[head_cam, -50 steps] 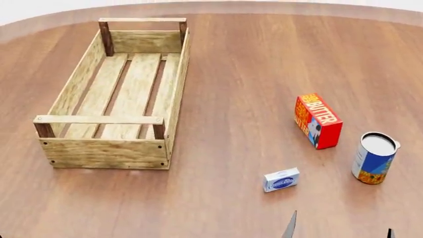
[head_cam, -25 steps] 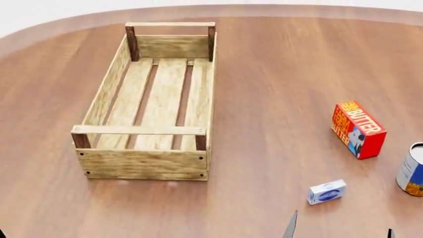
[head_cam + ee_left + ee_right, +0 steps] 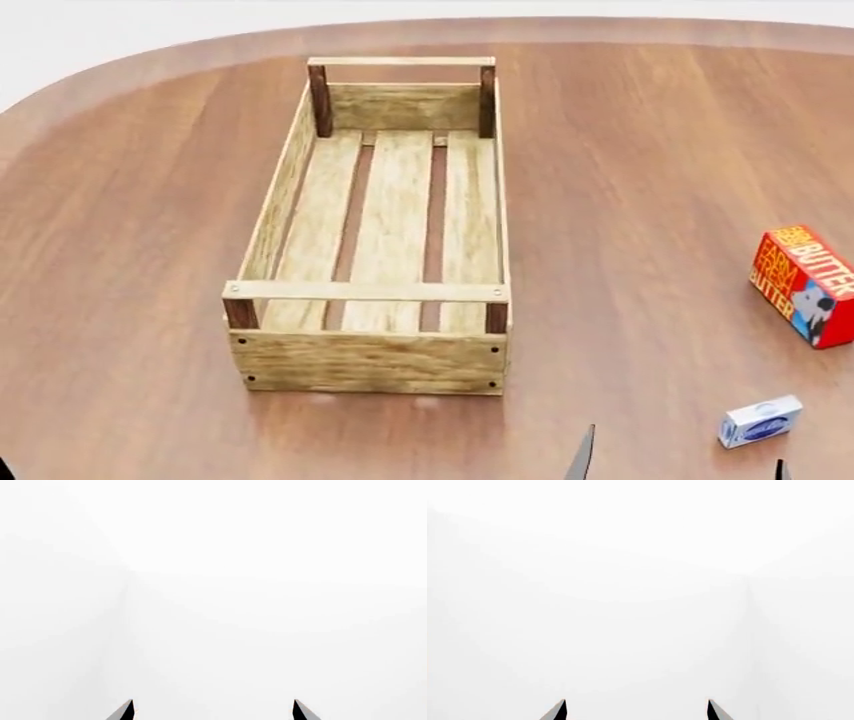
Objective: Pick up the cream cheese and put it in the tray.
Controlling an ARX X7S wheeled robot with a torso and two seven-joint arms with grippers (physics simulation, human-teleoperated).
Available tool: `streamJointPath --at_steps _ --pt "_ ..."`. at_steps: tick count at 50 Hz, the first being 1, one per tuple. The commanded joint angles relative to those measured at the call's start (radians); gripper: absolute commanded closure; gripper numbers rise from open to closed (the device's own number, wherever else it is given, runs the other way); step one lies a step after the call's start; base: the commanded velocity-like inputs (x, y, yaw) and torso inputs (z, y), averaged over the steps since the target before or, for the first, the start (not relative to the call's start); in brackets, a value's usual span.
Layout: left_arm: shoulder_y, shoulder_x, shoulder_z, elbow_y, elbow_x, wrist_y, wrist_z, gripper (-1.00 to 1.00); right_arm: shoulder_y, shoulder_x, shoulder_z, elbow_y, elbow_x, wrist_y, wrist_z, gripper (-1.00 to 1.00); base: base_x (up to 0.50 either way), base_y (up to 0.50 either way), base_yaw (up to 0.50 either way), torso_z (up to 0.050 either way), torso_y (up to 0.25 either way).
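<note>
The cream cheese [image 3: 761, 421], a small flat white and pale-blue box with a dark blue oval, lies on the table at the lower right of the head view. The tray [image 3: 370, 361], a light-wood crate with dark corner posts and nothing in it, stands at the centre, well left of the cream cheese. Two dark tips of my right gripper [image 3: 682, 466] poke in at the bottom edge, just near of the cream cheese and apart from it. My right gripper [image 3: 636, 711] is open, facing only blank white. My left gripper [image 3: 213, 711] is open too and holds nothing.
A red-orange butter box [image 3: 805, 285] stands at the right edge, beyond the cream cheese. The brown wooden table [image 3: 641, 150] curves away at the far side and far left, with white background past its rim.
In the head view, the tray, butter box and cream cheese have slid right in the picture, and the can has left it. The gripper tips hold the same place in the picture.
</note>
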Motion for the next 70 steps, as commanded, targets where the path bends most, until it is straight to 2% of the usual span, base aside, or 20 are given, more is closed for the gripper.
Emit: streamJointPath --at_steps 1,29,70 --pt "0.000 -0.006 0.003 0.005 0.002 -0.008 -0.010 -1.00 0.006 0.006 -0.013 0.007 -0.018 0.004 0.008 -1.00 0.06 0.27 0.00 0.000 0.000" --pt "-0.004 -0.021 0.014 -0.004 0.001 -0.011 -0.029 -1.00 0.007 0.026 -0.029 0.004 0.013 0.017 0.018 -1.00 0.07 0.19 0.00 0.000 0.000" --pt "-0.010 -0.038 0.028 0.004 0.001 -0.024 -0.056 -1.00 0.015 0.052 -0.048 0.007 0.044 0.022 0.033 -1.00 0.13 0.04 0.00 0.000 0.000"
